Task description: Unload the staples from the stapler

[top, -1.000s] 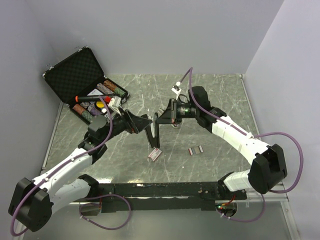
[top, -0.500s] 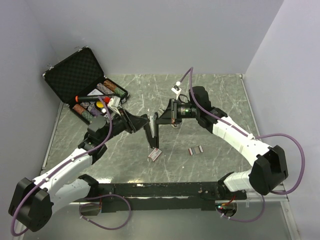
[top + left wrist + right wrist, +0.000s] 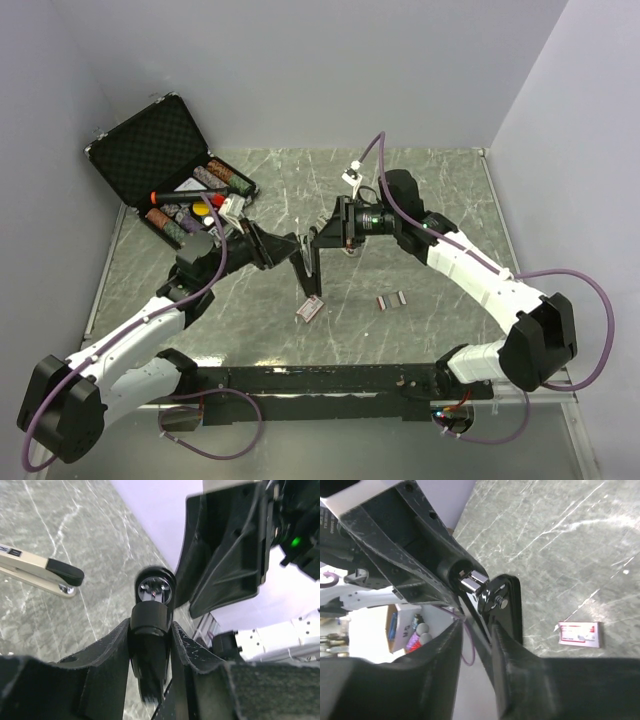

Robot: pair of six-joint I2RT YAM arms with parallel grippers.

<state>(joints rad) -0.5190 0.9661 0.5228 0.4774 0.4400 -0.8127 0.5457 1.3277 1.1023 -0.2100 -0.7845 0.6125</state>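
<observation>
1. Case [image 3: 150, 152] sits at 10 o'clock on the table [image 3: 450, 190]. Its lid is up and leaning back, and there are mixed small items in the tray.
2. Left gripper [image 3: 287, 247] comes in from 8 o'clock and points toward 3. The jaws are narrow and clamped on the stapler's black body. In the left wrist view both fingers [image 3: 117, 645] press its sides.
3. Stapler [image 3: 304, 270] is black and sits mid-table, between the two grippers. It is splayed open like an upright V, free ends at the grippers and apex down toward 6. From the top view I can't tell if the low end touches the table.
4. Box [image 3: 309, 309] is small, red and white, and lies flat on the table. It is at 6 o'clock from the stapler, just beside the low end.
5. Right gripper [image 3: 320, 240] comes in from 3 o'clock and faces the left one, nearly tip to tip. The jaws are narrow and opening at one of the stapler's free ends. In the right wrist view the riveted black plate sits at the fingers [image 3: 512, 665].
6. Staples [image 3: 391, 300] are short strips lying loose on the table. They are at 4 o'clock from the stapler, apart from the box and touching no gripper.
</observation>
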